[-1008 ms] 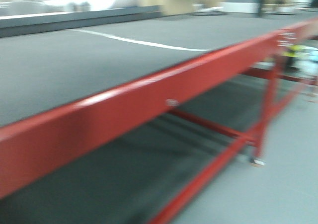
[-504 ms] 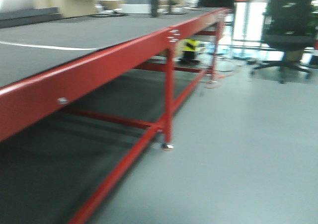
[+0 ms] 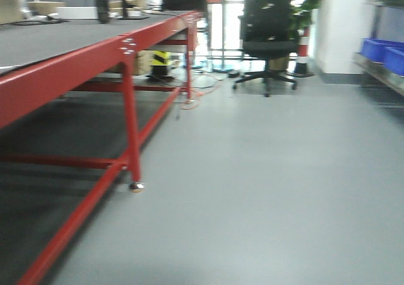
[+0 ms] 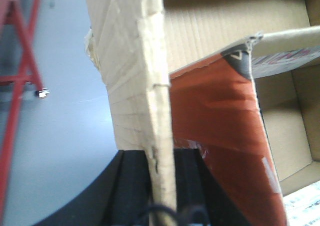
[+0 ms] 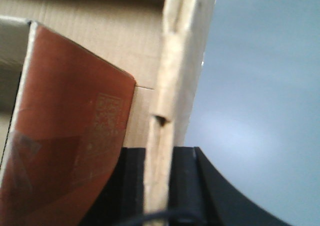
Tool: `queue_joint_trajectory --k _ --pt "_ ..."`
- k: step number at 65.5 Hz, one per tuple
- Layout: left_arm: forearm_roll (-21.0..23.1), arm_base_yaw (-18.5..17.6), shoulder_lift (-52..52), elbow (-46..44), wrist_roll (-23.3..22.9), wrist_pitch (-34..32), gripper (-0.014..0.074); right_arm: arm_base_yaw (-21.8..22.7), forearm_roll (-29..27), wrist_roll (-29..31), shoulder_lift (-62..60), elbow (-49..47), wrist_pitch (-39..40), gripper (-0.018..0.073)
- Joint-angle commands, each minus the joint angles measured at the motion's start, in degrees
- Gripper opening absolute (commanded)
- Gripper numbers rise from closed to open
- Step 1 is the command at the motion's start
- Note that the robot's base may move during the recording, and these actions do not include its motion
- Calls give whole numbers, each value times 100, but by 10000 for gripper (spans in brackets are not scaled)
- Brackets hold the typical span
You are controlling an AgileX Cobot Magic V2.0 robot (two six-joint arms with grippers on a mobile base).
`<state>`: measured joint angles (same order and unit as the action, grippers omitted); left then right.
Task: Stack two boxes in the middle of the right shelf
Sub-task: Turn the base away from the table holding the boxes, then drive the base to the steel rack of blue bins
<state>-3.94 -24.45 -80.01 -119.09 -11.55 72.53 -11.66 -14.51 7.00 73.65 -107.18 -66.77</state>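
Observation:
A brown corrugated cardboard box is held between both arms. In the left wrist view my left gripper (image 4: pixel 162 186) is shut on the box's left wall edge (image 4: pixel 155 85). In the right wrist view my right gripper (image 5: pixel 159 186) is shut on the box's right wall edge (image 5: pixel 175 85). The open box holds an orange-red carton (image 4: pixel 220 131), which also shows in the right wrist view (image 5: pixel 70 136). The box hangs above the grey floor. At the front view's right edge a metal shelf rack (image 3: pixel 379 70) holds blue bins (image 3: pixel 382 51). Neither gripper shows in the front view.
A long red-framed table (image 3: pixel 126 64) with a dark top runs along the left; its leg also shows in the left wrist view (image 4: pixel 20 60). A black office chair (image 3: pixel 268 32) stands at the far end. Grey floor (image 3: pixel 252 190) lies ahead.
The front view has swung to the right: the red table has slid from filling the frame to the left side, and the floor, chair and rack with blue bins have come into view.

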Motion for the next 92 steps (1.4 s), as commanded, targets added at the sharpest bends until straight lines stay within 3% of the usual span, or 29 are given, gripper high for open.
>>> queue_joint_trajectory --k 1,92 --pt "60 28 75 -53 41 -257 -111 -1 -80 124 -65 -75 291 -162" --pt "50 28 75 -53 41 -257 -111 -1 -80 124 -65 -75 291 -162"
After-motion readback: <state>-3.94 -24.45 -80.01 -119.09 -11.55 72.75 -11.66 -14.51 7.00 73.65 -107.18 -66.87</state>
